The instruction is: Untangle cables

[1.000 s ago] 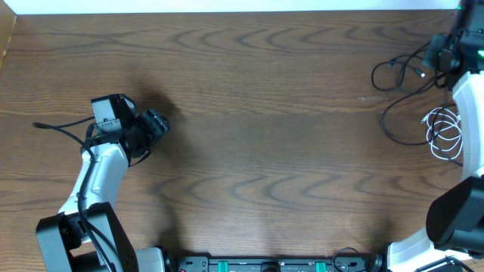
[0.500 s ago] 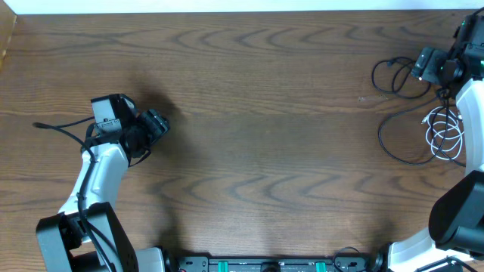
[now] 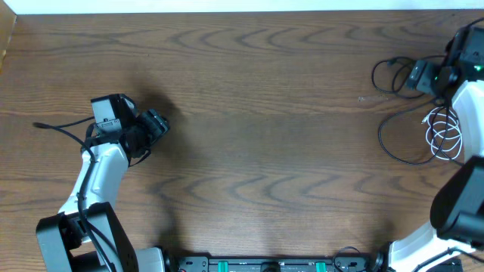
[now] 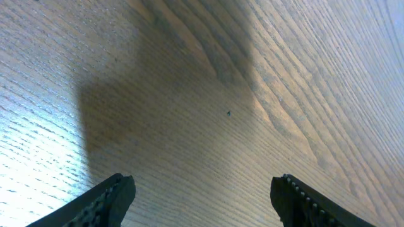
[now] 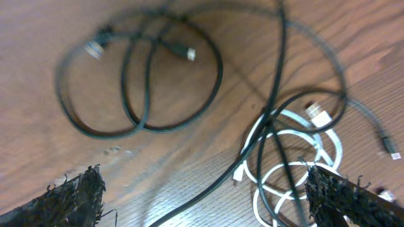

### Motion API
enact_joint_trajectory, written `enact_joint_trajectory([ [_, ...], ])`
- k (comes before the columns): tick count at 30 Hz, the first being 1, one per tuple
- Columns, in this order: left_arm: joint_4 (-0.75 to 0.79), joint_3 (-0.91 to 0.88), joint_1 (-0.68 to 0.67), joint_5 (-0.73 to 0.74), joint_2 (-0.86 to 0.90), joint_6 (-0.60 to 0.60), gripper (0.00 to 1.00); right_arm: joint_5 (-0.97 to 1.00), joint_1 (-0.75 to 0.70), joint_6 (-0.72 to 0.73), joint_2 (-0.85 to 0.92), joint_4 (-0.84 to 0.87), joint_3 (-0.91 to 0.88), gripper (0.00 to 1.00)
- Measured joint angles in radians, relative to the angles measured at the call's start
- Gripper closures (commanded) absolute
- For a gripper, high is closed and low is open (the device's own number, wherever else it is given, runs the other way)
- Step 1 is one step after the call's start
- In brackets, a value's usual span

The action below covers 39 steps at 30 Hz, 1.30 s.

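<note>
Dark wood-grain counter [image 3: 265, 151] fills the scene. At its far right edge lie the cables [image 5: 273, 126]: black cords [image 5: 142, 129] in loose loops, with one strand crossing over a coiled white cord [image 3: 446, 143], so they are tangled only where they overlap. Your right tool [image 3: 420, 74] hovers just above that heap, its fingers spread wide and gripping nothing, probably placed there to pick a strand. Your left tool [image 3: 157, 125] waits well apart on the left side, jaws apart and empty, over plain wood.
</note>
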Motion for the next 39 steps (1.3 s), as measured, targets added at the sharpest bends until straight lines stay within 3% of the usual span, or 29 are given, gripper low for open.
enact_joint_trajectory([
  [7,0.0,0.0,0.0,0.0,0.0,0.0,0.25,-0.002,-0.031,0.0,0.146,0.01,-0.019,0.01],
  [14,0.0,0.0,0.0,0.0,0.0,0.0,0.25,-0.004,-0.076,-0.001,0.173,0.009,-0.023,0.01],
  [21,0.0,0.0,0.0,0.0,0.0,0.0,0.25,-0.026,-0.08,-0.001,0.087,0.028,-0.019,0.01],
  [29,0.0,0.0,0.0,0.0,0.0,0.0,0.24,-0.27,-0.078,-0.004,-0.024,0.09,0.013,0.01],
  [33,0.0,0.0,0.0,0.0,0.0,0.005,0.04,-0.34,-0.076,-0.003,-0.021,0.061,0.013,0.01],
  [39,0.0,0.0,0.0,0.0,0.0,0.003,0.02,-0.374,-0.076,-0.003,-0.021,0.06,0.013,0.01],
])
